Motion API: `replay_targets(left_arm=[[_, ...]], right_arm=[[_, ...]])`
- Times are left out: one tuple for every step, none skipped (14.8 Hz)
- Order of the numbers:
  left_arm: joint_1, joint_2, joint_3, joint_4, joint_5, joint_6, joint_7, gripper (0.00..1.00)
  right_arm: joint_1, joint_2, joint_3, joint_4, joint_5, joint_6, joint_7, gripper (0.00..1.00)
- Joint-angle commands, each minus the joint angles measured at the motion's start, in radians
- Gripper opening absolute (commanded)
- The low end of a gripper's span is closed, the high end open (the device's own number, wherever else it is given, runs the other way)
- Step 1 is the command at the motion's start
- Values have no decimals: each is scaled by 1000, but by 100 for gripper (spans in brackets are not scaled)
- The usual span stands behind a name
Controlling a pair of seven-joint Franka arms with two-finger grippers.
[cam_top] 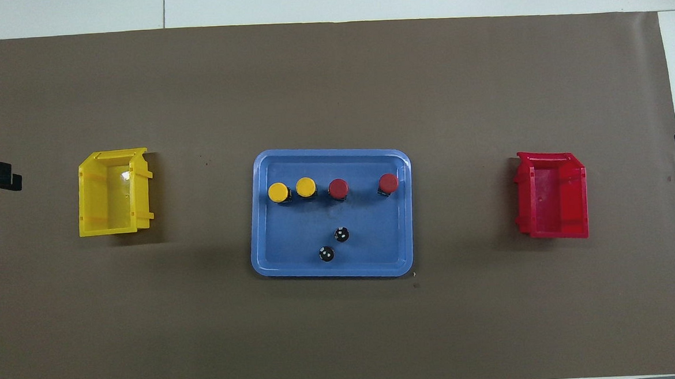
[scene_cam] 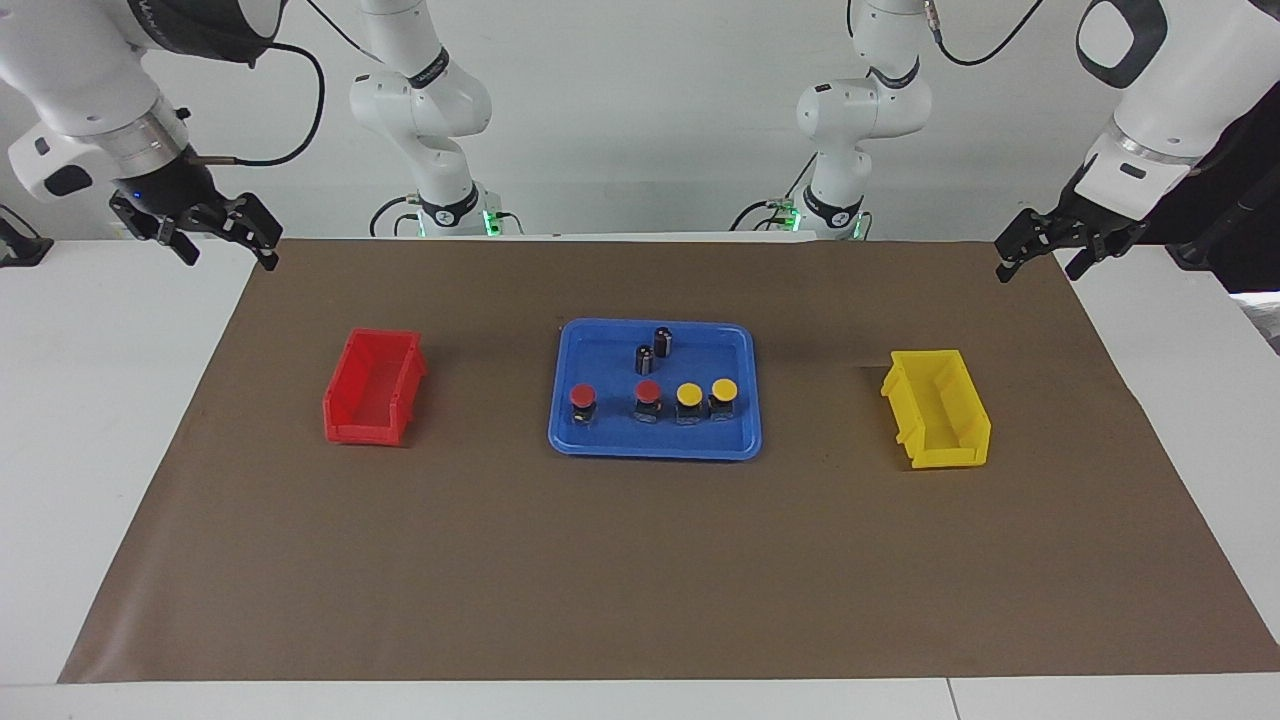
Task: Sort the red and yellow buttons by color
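Two red buttons (scene_cam: pixel 582 397) (scene_cam: pixel 648 392) and two yellow buttons (scene_cam: pixel 689 395) (scene_cam: pixel 724 389) stand upright in a row in the blue tray (scene_cam: pixel 655 448). In the overhead view the yellow buttons (cam_top: pixel 279 192) (cam_top: pixel 306 186) are toward the left arm's end of the row. The red buttons (cam_top: pixel 338 187) (cam_top: pixel 388 182) are toward the right arm's end. My right gripper (scene_cam: pixel 230 255) hangs open and empty over the table's edge at its own end. My left gripper (scene_cam: pixel 1040 268) hangs open and empty at the other end. Both arms wait.
Two dark cylinders (scene_cam: pixel 644 358) (scene_cam: pixel 663 340) stand in the tray, nearer to the robots than the buttons. An empty red bin (scene_cam: pixel 375 385) sits toward the right arm's end. An empty yellow bin (scene_cam: pixel 940 405) sits toward the left arm's end. A brown mat (scene_cam: pixel 640 580) covers the table.
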Motion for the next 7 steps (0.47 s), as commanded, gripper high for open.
replay_targets(left_arm=[[5,-19,-2,-13,-6,-11,7,100],[5,-19,-2,-13,-7,-11,7,100],[5,-19,-2,-11,-7,-11,7,100],[5,-19,-2,-11,-7,-11,7,100],[5,-19,-2,-13,-7,-11,7,100],[5,-19,-2,-13,-6,-11,7,100],[3,-20,-5,-13,-7,-17,13,100]], right_arm=[[-2,-18,-3,-19,15,15,-12,100],[-2,-18,-3,-19,15,15,-10,100],[-2,-18,-3,-19,15,13,-10,100],[-2,-18,-3,-19,15,13,-10,100],[-2,-18,-3,-19,15,13,-10,100],[-2,-18,-2,-21,15,13,-10,100],[-2,-18,-3,-21,15,15,-10,100]])
